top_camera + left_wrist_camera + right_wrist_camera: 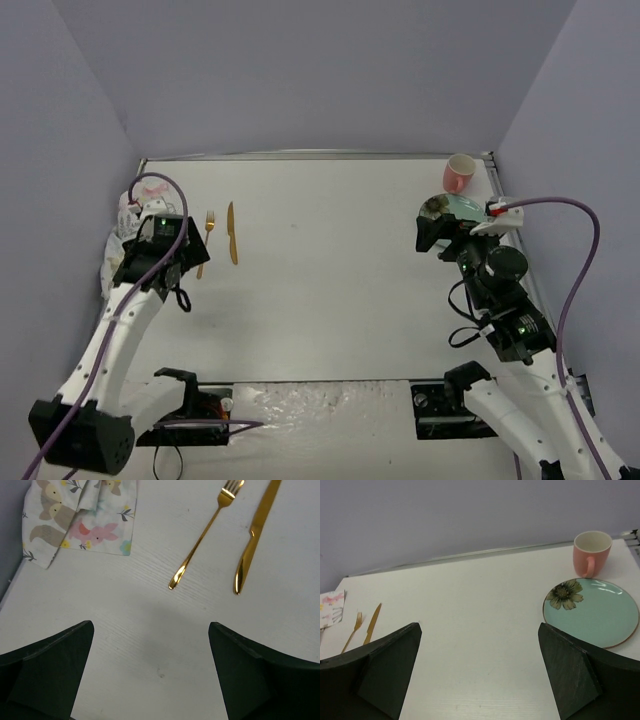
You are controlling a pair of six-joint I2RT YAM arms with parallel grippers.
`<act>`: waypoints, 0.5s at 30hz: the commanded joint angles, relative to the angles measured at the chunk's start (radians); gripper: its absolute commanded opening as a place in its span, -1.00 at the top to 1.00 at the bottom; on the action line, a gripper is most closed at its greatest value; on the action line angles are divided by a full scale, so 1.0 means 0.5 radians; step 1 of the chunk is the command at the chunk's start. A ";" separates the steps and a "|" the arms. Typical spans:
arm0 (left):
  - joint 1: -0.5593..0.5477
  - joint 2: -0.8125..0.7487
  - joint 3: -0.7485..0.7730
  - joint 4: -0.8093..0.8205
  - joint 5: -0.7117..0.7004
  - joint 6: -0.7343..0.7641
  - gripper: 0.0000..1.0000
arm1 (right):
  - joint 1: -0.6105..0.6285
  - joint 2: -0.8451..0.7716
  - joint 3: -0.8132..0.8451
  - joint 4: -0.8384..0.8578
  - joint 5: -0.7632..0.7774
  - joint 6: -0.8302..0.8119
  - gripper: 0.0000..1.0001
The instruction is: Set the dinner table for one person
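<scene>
The dinner table (330, 250) is a large white top. A gold fork (206, 243) and gold knife (232, 232) lie side by side at its left; both show in the left wrist view, fork (202, 537) and knife (255, 535). A teal flower plate (468, 209) and pink mug (459, 173) sit at the far right, and both show in the right wrist view, plate (592, 612) and mug (591, 553). My left gripper (158, 262) is open and empty (150, 630) over bare table near the fork's handle. My right gripper (432, 232) is open and empty (479, 630), just left of the plate.
A folded floral-printed placemat (80, 515) lies at the far left edge, partly hidden under my left arm in the top view (127, 206). Purple walls close in the table on three sides. A metal strip (320, 155) runs along the far edge.
</scene>
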 commanded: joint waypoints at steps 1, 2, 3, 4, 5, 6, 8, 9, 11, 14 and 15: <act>0.306 0.351 0.203 0.307 0.277 -0.197 -0.94 | 0.009 0.121 0.009 0.119 -0.188 0.097 -1.00; 0.389 0.454 0.252 0.350 0.342 -0.222 -0.94 | 0.009 0.144 0.010 0.121 -0.213 0.102 -1.00; 0.471 0.545 0.300 0.387 0.380 -0.241 -0.94 | 0.009 0.165 0.010 0.123 -0.233 0.107 -1.00; 0.525 0.630 0.332 0.412 0.406 -0.253 -0.94 | 0.009 0.179 0.010 0.125 -0.246 0.110 -1.00; 0.537 0.717 0.364 0.411 0.405 -0.256 -0.94 | 0.009 0.186 0.009 0.125 -0.253 0.108 -1.00; 0.572 0.830 0.458 0.407 0.394 -0.264 -0.94 | 0.009 0.208 0.008 0.125 -0.275 0.103 -1.00; 0.641 1.006 0.621 0.392 0.387 -0.296 -0.94 | 0.009 0.245 0.007 0.125 -0.295 0.096 -1.00; 0.666 1.056 0.665 0.388 0.387 -0.311 -0.94 | 0.009 0.258 0.005 0.127 -0.335 0.093 -1.00; 0.706 1.121 0.695 0.453 0.393 -0.321 -0.94 | 0.009 0.278 -0.004 0.132 -0.370 0.088 -1.00; 0.755 1.232 0.746 0.553 0.452 -0.283 -0.94 | 0.009 0.300 -0.018 0.135 -0.394 0.078 -1.00; 0.762 1.283 0.772 0.570 0.483 -0.252 -0.94 | 0.009 0.304 -0.019 0.137 -0.405 0.076 -1.00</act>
